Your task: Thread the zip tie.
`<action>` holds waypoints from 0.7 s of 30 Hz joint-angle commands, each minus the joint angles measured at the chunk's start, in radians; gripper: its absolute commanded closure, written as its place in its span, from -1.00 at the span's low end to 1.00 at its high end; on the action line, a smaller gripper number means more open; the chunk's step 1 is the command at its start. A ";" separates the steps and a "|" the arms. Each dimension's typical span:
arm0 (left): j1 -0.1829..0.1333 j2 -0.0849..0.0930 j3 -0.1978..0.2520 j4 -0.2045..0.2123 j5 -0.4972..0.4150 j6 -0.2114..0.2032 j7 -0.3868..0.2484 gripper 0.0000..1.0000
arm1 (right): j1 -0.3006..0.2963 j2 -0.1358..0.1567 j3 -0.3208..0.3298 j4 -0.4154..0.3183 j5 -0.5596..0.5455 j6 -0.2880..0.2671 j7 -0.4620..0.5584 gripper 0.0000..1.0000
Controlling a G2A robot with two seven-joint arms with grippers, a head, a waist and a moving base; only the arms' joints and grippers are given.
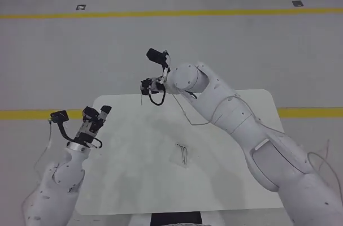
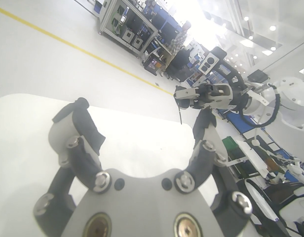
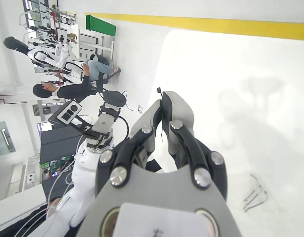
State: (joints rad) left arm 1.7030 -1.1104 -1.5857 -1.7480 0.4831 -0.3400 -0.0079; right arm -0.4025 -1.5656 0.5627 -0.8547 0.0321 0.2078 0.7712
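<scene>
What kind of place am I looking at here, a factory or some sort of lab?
Probably a robotics lab or workshop hall: yellow lines mark a pale floor, racks of electronics stand in the background, and another white robot stands beyond the white table.

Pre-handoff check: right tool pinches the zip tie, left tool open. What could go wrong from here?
The thin zip tie is only pinched in the shut right tool, so it may twist or slip. Its free end hangs loose, far from the open left tool, so a grab could miss.
</scene>
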 commanded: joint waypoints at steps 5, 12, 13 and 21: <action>-0.011 0.040 0.065 -0.020 0.473 0.000 0.096 -1.00 | -0.014 -0.007 0.049 -0.013 0.064 0.122 -0.035 1.00; -0.059 0.101 0.138 0.054 0.853 0.000 0.270 -1.00 | 0.022 -0.050 0.020 0.101 0.090 0.132 -0.023 1.00; -0.067 0.107 0.142 0.062 0.897 0.000 0.296 -1.00 | 0.029 -0.059 0.012 0.121 0.098 0.132 -0.022 1.00; -0.077 0.113 0.151 0.079 0.945 0.000 0.339 -1.00 | 0.039 -0.079 0.000 0.147 0.120 0.132 -0.028 1.00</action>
State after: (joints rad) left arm 1.6256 -0.9973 -1.4344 -1.6691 1.4281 -0.3400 0.3310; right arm -0.3632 -1.6447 0.5631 -0.7082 0.1527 0.3400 0.7434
